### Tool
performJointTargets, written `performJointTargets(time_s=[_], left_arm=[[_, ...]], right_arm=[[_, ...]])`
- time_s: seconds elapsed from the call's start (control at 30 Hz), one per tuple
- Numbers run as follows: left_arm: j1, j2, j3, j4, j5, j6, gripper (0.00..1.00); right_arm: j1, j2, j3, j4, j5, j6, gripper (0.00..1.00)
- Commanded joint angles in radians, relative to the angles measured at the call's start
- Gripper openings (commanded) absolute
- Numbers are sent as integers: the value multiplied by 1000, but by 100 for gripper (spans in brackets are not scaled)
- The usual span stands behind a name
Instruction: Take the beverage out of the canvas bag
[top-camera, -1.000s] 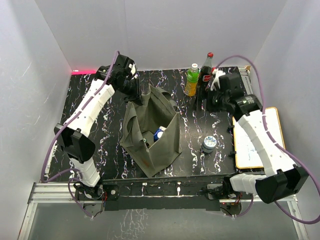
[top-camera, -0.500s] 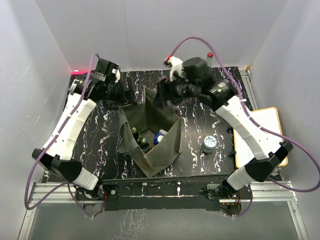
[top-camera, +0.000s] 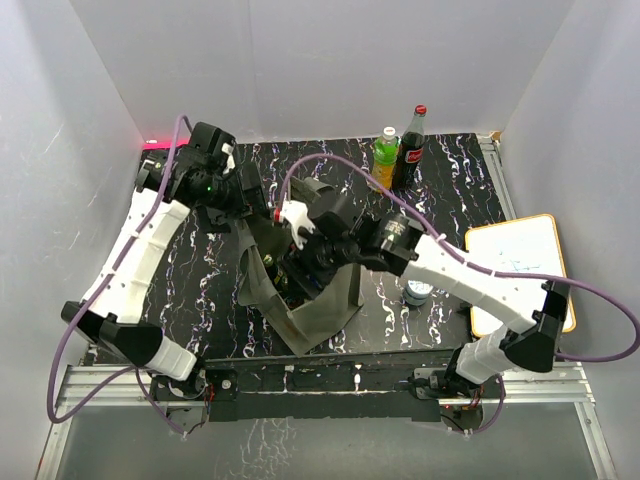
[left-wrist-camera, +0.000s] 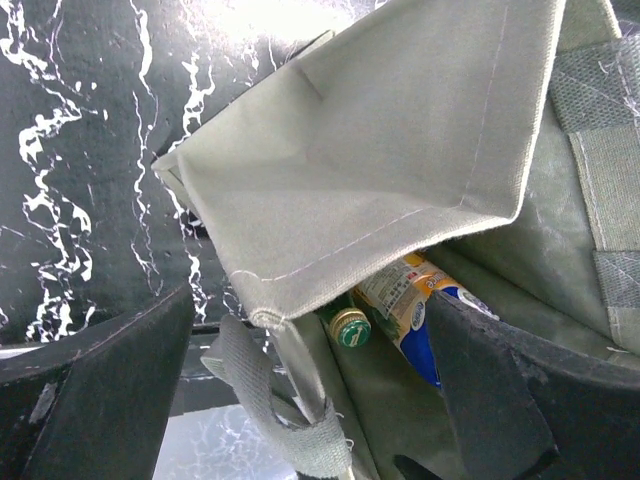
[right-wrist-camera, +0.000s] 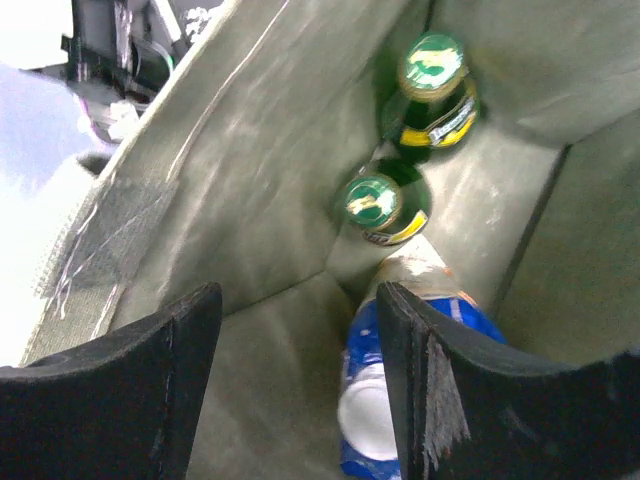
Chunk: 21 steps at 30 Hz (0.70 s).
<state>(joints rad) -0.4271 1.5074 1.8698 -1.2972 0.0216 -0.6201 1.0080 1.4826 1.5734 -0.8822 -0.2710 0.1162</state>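
The olive-grey canvas bag stands open mid-table. My right gripper reaches down into it, open, with the bag floor and part of a bottle between its fingers. The blue-and-white beverage bottle lies beside and partly behind the right finger. Two green bottles with gold caps stand in the bag's corner. My left gripper hovers open at the bag's back-left rim. In the left wrist view a bag handle strap hangs loose between its wide fingers, above a green cap and the blue-orange bottle.
A yellow-green bottle and a dark cola bottle stand at the back of the table. A small round tin sits right of the bag. A whiteboard lies at the right edge.
My right arm swung from the back right over the bag and reached into it, jaws narrowing. My left gripper opened wide and let go of the bag's rim.
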Motion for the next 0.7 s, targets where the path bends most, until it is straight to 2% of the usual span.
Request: performJointTargets(time_s=[0.0, 0.13, 0.27, 0.47, 0.67], left_arm=[[5, -124, -142, -22, 83, -98, 97], [7, -283, -338, 113, 176, -189, 97], [8, -303, -409, 130, 219, -146, 93], [8, -316, -442, 68, 164, 22, 72], [8, -373, -538, 213, 254, 104, 56]], right_arm=[[101, -126, -148, 179, 66, -70, 65], [130, -166, -247, 335, 140, -47, 70], [142, -115, -291, 391, 102, -41, 71], [191, -103, -279, 402, 185, -25, 79], [190, -183, -250, 418, 357, 5, 96]])
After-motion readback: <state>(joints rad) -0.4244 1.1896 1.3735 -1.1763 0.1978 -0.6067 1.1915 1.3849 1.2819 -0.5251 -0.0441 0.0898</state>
